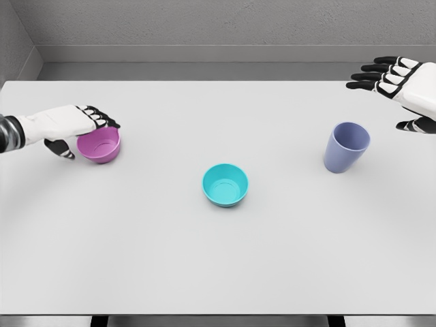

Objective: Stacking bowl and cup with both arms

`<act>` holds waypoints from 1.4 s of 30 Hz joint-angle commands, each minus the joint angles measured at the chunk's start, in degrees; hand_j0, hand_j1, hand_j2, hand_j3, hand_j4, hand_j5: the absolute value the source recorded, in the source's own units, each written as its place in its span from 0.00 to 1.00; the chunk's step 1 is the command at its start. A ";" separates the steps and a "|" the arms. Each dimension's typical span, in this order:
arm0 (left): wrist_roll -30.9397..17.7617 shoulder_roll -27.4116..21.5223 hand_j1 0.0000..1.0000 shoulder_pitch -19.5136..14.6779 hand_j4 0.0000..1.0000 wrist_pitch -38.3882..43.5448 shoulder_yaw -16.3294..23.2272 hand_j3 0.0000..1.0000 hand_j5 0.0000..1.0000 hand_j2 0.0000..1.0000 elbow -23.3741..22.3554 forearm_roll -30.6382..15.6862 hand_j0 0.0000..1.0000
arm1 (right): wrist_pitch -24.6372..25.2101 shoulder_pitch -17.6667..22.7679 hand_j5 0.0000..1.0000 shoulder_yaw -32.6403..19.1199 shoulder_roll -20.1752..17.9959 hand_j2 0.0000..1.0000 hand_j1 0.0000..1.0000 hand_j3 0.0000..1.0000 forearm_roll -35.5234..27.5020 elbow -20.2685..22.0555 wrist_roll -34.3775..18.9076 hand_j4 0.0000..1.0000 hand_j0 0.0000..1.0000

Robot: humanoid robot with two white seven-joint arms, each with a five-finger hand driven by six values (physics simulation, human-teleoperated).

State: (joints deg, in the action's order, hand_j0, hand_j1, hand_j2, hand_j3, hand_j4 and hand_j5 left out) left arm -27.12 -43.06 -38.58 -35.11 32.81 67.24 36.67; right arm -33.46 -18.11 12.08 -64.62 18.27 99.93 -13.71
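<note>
From my seat I see my left hand [71,126] at the pink bowl [100,145]. Its fingers [102,117] curl over the bowl's far rim and the thumb [61,148] sits low just short of the near wall, so the bowl is not yet pinched between them and appears to sit on the table [218,259].

My right hand [402,85] hangs above the table's far right corner with its fingers [371,75] spread wide, holding nothing. The blue cup [346,147] stands upright below and to the left of that hand's thumb [417,125], near it but clear of it.

The teal bowl [225,184] rests open side up mid-table, well apart from both sets of fingers, roughly between the pink bowl and the cup.
</note>
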 commanded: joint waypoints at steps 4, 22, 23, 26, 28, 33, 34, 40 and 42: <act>-2.15 1.49 1.00 -0.35 1.00 0.11 -0.03 1.00 1.00 1.00 -1.76 -0.20 1.00 | 0.15 0.00 1.00 -0.04 -0.07 1.00 1.00 1.00 -0.34 0.18 0.08 1.00 1.00; -2.41 2.90 1.00 -2.02 1.00 0.11 0.41 1.00 1.00 1.00 -3.43 0.15 1.00 | 0.15 -0.09 1.00 -0.04 0.02 1.00 1.00 1.00 -0.34 0.09 0.08 1.00 1.00; -2.41 2.98 1.00 -2.02 1.00 0.11 0.41 1.00 1.00 1.00 -3.43 0.15 1.00 | 0.15 -0.09 1.00 -0.04 0.02 1.00 1.00 1.00 -0.34 0.09 0.08 1.00 1.00; -2.41 2.98 1.00 -2.20 1.00 0.11 1.02 1.00 1.00 1.00 -3.43 0.15 1.00 | 0.15 -0.09 1.00 -0.04 0.02 1.00 1.00 1.00 -0.34 0.09 0.08 1.00 1.00; -2.41 3.07 1.00 -2.29 1.00 0.11 1.38 1.00 1.00 1.00 -3.43 0.15 1.00 | 0.15 -0.09 1.00 -0.04 0.02 1.00 1.00 1.00 -0.34 0.09 0.00 1.00 1.00; -2.41 3.07 1.00 -2.29 1.00 0.11 1.90 1.00 1.00 1.00 -3.43 0.33 1.00 | 0.15 -0.09 1.00 -0.04 -0.07 1.00 1.00 1.00 -0.34 0.09 0.00 1.00 1.00; -2.50 3.07 1.00 -2.29 1.00 0.11 1.90 1.00 1.00 1.00 -3.43 0.33 1.00 | 0.07 -0.09 1.00 -0.04 0.02 1.00 1.00 1.00 -0.34 0.09 0.08 1.00 1.00; -2.41 3.07 1.00 -3.16 1.00 0.11 1.90 1.00 1.00 1.00 -3.43 0.07 1.00 | 0.15 -0.09 1.00 -0.04 -0.07 1.00 1.00 1.00 -0.34 0.17 0.00 1.00 1.00; -2.41 3.07 1.00 -3.16 1.00 0.11 1.90 1.00 1.00 1.00 -3.43 0.07 1.00 | 0.15 -0.09 1.00 -0.04 0.02 1.00 1.00 1.00 -0.34 0.09 0.00 1.00 1.00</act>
State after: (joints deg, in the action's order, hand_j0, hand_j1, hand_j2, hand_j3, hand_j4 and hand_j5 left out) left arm -29.56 -39.94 -41.75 -35.12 34.75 63.80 37.03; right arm -33.40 -18.19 12.06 -64.58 18.26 100.02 -13.70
